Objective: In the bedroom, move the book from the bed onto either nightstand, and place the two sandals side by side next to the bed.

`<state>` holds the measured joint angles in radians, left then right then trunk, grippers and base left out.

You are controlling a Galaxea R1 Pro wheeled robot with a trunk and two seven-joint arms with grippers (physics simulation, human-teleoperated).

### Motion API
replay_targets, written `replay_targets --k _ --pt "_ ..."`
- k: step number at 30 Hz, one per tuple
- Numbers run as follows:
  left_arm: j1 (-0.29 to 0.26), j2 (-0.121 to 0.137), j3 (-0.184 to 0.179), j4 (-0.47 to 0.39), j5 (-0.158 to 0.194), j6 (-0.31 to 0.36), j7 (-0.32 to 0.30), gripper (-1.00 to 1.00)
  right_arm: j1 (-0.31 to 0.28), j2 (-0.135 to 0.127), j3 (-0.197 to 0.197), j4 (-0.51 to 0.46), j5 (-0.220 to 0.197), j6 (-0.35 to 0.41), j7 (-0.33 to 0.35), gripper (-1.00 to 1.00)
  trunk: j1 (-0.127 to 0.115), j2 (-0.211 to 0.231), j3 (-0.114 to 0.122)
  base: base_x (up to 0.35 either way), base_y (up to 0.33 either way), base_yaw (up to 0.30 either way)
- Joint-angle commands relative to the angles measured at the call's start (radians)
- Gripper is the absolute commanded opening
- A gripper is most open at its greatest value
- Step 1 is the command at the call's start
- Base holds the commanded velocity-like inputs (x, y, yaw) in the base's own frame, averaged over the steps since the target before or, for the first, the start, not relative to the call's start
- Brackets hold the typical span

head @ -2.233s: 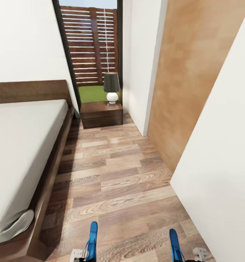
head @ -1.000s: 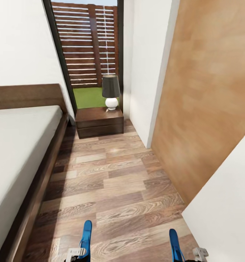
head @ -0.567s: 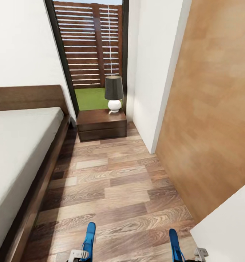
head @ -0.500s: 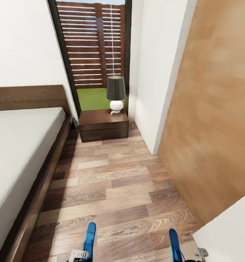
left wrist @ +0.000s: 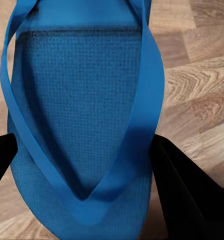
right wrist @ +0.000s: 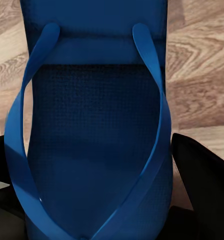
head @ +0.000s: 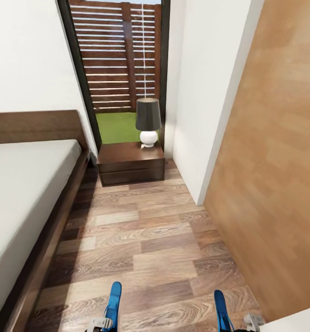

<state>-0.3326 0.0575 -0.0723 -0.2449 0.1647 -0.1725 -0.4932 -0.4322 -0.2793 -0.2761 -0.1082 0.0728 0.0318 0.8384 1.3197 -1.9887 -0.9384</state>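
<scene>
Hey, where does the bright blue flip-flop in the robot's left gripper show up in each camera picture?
Head view: the bright blue flip-flop stands edge-on at the bottom edge, left of centre, above the left gripper.
Left wrist view: it spans the picture, straps facing the camera, dark fingers at both its sides.
Right wrist view: that is the other blue flip-flop, held by the right gripper.
Shared landmark: the wood-plank floor.
</scene>
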Motion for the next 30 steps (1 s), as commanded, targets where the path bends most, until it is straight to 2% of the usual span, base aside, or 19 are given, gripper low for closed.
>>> replay_targets --k 1,30 --pt "-0.001 0.001 -0.007 0.001 0.009 -0.004 -0.001 -1.00 0.000 0.000 -0.009 -0.001 0.007 0.003 0.004 -1.00 0.000 0.000 -0.001 0.331 0.000 0.000" --pt "-0.001 0.001 -0.008 0.001 0.009 -0.004 -0.001 -1.00 0.000 0.000 -0.009 -0.001 0.007 0.003 0.004 -1.00 0.000 0.000 -0.001 0.331 0.000 0.000"
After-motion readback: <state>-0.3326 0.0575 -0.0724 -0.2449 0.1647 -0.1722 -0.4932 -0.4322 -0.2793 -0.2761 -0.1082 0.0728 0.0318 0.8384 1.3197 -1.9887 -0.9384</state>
